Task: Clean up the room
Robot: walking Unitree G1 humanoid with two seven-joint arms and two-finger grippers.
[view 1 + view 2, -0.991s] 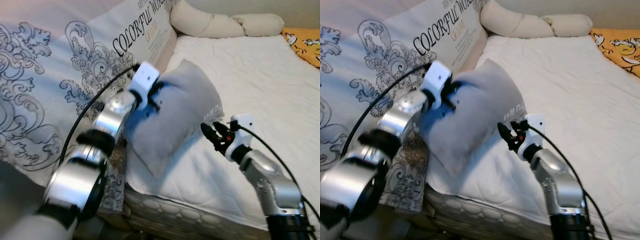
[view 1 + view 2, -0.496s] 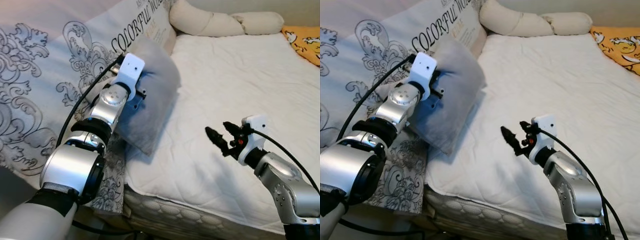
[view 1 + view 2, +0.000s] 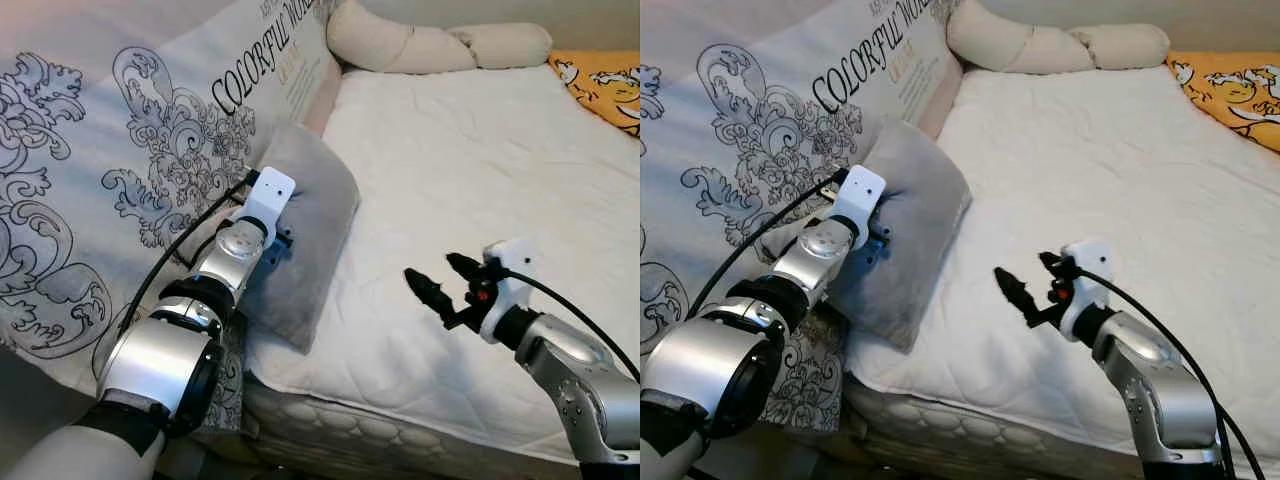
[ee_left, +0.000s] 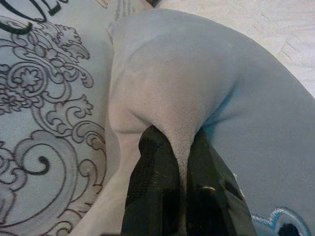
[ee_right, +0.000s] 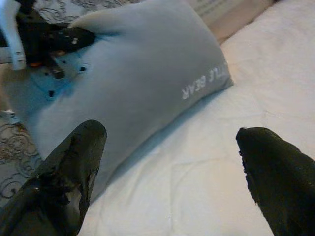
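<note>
- Grey plush covers the pillow (image 3: pixel 305 235), which lies at the left edge of the white mattress (image 3: pixel 480 170), leaning against the patterned duvet (image 3: pixel 120 180) printed with scrollwork and large lettering.
- Left jaws (image 4: pixel 174 162) are pinched shut on a fold of the pillow's fabric partway along its left side; the left wrist view shows both black fingers pressed together with a ridge of grey cloth between them.
- Right jaws (image 3: pixel 1025 285) hover spread wide above the mattress, holding nothing, well apart from the pillow and pointing toward its right side.
- From the right jaws, the pillow lies to the left and slightly ahead. Its long axis runs roughly from the near bed edge up toward the head of the bed, with its near end resting on the mattress short of that edge.
- Left arm is plainly the one in control of it; the right is near enough to support the pillow's free side, and only bare sheet lies between.
- Beyond, a long cream bolster (image 3: pixel 400 45) lies across the head of the bed, and an orange printed cloth (image 3: pixel 600 85) sits at the far right.
- My reading is that the pillow is being settled into place. If so, the coming move turns on whether it will rest stably once released, since its near end lies close to the mattress edge and could slide off toward the duvet side.
</note>
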